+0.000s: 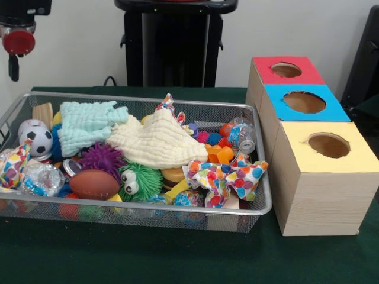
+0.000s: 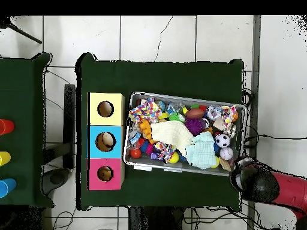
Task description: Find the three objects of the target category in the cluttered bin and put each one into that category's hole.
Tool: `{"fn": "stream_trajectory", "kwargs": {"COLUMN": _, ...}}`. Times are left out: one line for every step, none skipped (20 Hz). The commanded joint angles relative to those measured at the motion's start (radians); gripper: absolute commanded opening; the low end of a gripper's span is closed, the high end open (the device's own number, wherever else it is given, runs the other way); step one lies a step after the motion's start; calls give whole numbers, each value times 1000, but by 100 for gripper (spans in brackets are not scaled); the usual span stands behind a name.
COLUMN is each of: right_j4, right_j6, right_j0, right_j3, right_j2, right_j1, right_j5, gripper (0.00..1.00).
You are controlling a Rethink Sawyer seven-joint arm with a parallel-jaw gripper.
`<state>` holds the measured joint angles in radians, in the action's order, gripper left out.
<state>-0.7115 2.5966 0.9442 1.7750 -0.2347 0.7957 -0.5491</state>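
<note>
The wire mesh bin (image 1: 263, 204) sat on the green table (image 1: 148, 260), its right rim just beside the row of three wooden boxes, red-topped (image 1: 284, 71), blue-topped (image 1: 305, 102) and yellow-topped (image 1: 327, 145), each with a round hole in its lid. Inside, a cream cloth (image 1: 159, 141) and a pale blue cloth (image 1: 86, 125) lay heaped over the middle, with a soccer ball (image 1: 35, 141) near the left rim, a brown football (image 1: 93, 184) and a green fuzzy toy (image 1: 141, 180) against the near rim, and a spotted cloth (image 1: 225, 177) at the near right corner. Bare table showed along the near edge. The gripper (image 1: 13, 68) hung at the upper left, clear of the bin; whether its fingers were spread or pressed together could not be told.
</note>
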Motion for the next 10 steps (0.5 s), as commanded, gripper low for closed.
{"fn": "stream_trajectory", "kwargs": {"right_j4": 30, "right_j6": -211, "right_j0": 5, "right_j3": 79, "right_j2": -95, "right_j1": -2, "right_j5": -51, "gripper": 0}}
{"fn": "stream_trajectory", "kwargs": {"right_j4": 31, "right_j6": -209, "right_j0": 6, "right_j3": 81, "right_j2": -97, "right_j1": -7, "right_j5": -47, "gripper": 0}}
{"fn": "stream_trajectory", "kwargs": {"right_j4": 32, "right_j6": -208, "right_j0": 7, "right_j3": 83, "right_j2": -99, "right_j1": -12, "right_j5": -42, "gripper": 0}}
{"fn": "stream_trajectory", "kwargs": {"right_j4": 33, "right_j6": -206, "right_j0": 8, "right_j3": 85, "right_j2": -102, "right_j1": -17, "right_j5": -37, "gripper": 0}}
{"fn": "stream_trajectory", "kwargs": {"right_j4": 32, "right_j6": -197, "right_j0": 4, "right_j3": 86, "right_j2": -99, "right_j1": -22, "right_j5": -29, "gripper": 0}}
{"fn": "stream_trajectory", "kwargs": {"right_j4": 30, "right_j6": -189, "right_j0": 1, "right_j3": 88, "right_j2": -97, "right_j1": -27, "right_j5": -22, "gripper": 0}}
{"fn": "stream_trajectory", "kwargs": {"right_j4": 34, "right_j6": -181, "right_j0": -1, "right_j3": 91, "right_j2": -99, "right_j1": -30, "right_j5": -17, "gripper": 0}}
{"fn": "stream_trajectory", "kwargs": {"right_j4": 38, "right_j6": -173, "right_j0": -2, "right_j3": 93, "right_j2": -100, "right_j1": -33, "right_j5": -13, "gripper": 0}}
{"fn": "stream_trajectory", "kwargs": {"right_j4": 45, "right_j6": -171, "right_j0": -1, "right_j3": 92, "right_j2": -107, "right_j1": -37, "right_j5": -13, "gripper": 0}}
{"fn": "stream_trajectory", "kwargs": {"right_j4": 52, "right_j6": -168, "right_j0": 0, "right_j3": 90, "right_j2": -113, "right_j1": -41, "right_j5": -12, "gripper": 0}}
